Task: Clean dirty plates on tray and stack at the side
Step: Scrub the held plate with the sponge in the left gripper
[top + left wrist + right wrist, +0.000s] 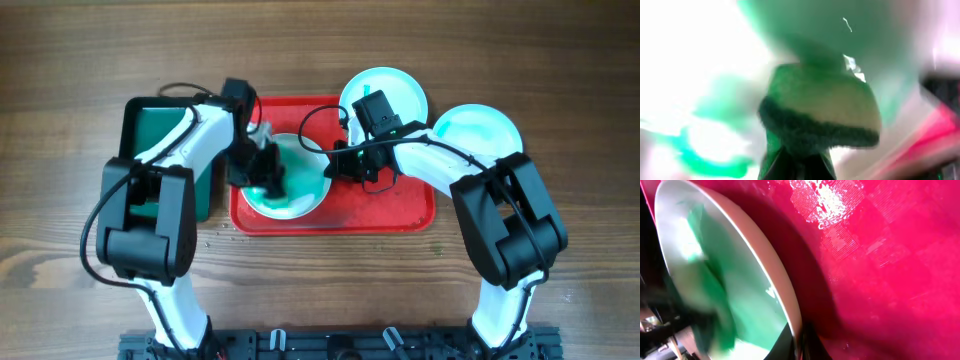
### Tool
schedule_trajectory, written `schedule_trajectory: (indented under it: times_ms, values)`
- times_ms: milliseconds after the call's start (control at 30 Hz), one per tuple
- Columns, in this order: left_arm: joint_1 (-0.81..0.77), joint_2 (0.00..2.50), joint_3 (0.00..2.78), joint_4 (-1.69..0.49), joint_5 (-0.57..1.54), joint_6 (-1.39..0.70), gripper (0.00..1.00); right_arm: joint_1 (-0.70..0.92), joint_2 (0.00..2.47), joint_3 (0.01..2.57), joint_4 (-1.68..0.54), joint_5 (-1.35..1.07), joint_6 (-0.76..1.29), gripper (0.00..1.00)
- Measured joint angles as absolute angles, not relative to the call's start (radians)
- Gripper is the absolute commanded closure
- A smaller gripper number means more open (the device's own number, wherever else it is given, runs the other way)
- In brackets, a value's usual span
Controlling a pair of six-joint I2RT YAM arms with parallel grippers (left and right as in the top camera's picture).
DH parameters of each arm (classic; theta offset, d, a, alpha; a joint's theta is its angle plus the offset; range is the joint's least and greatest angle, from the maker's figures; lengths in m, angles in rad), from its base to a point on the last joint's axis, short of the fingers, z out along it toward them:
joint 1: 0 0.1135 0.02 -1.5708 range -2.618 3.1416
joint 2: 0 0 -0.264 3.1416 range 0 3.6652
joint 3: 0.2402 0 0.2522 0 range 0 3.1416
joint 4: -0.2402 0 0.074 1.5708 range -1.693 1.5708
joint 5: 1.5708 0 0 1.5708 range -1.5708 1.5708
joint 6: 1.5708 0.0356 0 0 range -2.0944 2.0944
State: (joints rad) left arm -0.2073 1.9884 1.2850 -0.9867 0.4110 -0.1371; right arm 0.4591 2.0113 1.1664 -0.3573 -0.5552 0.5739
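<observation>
A plate (300, 192) streaked with teal-green smears lies on the red tray (400, 212). My left gripper (266, 180) is shut on a green and pale sponge (825, 110) and presses it onto this plate's left side (690, 60). My right gripper (335, 165) is shut on the plate's right rim (767, 270), with one finger inside and one outside (800, 342), over the tray floor (880, 280). Two more plates lie over the tray's back edge and on the table to its right: one (400, 88) partly under the right arm, and one (482, 125) with faint teal marks.
A smaller dark green tray (150, 130) sits on the wooden table left of the red tray, partly under the left arm. Wet spots glisten on the red tray floor (825, 200). Both arms reach in from the front edge.
</observation>
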Motion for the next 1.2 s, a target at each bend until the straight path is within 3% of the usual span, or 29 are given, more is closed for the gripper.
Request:
schedule_trajectory:
  times_ms: [100,233,433,600,700,833,1000,1200]
  values:
    - [-0.227,2.009,1.269,-1.035,0.559,0.059,0.96,0.459,2.011,1.166,-0.359,-0.555,0.574,0.96]
    - [-0.229,2.012,1.262,-0.868,0.610,0.122,0.96,0.454,2.011,1.166,-0.356,-0.553,0.578,0.96]
    - [-0.255,1.994,1.267,-0.650,0.352,-0.150,0.96,0.449,2.011,1.166,-0.350,-0.548,0.586,0.96]
    - [-0.258,1.978,1.297,-0.712,0.052,-0.362,0.96,0.450,2.011,1.166,-0.347,-0.550,0.586,0.96]
    - [-0.258,1.975,1.305,-0.800,0.024,-0.404,0.96,0.463,2.011,1.166,-0.347,-0.554,0.584,0.96]
    - [-0.244,1.975,1.308,-0.969,0.102,-0.310,0.96,0.463,2.011,1.166,-0.354,-0.562,0.566,0.96]
    - [-0.227,1.992,1.280,-1.070,0.349,-0.002,0.96,0.462,2.011,1.166,-0.355,-0.562,0.555,0.96]
    - [-0.227,2.003,1.260,-0.789,0.535,0.069,0.96,0.448,2.011,1.166,-0.350,-0.557,0.567,0.96]
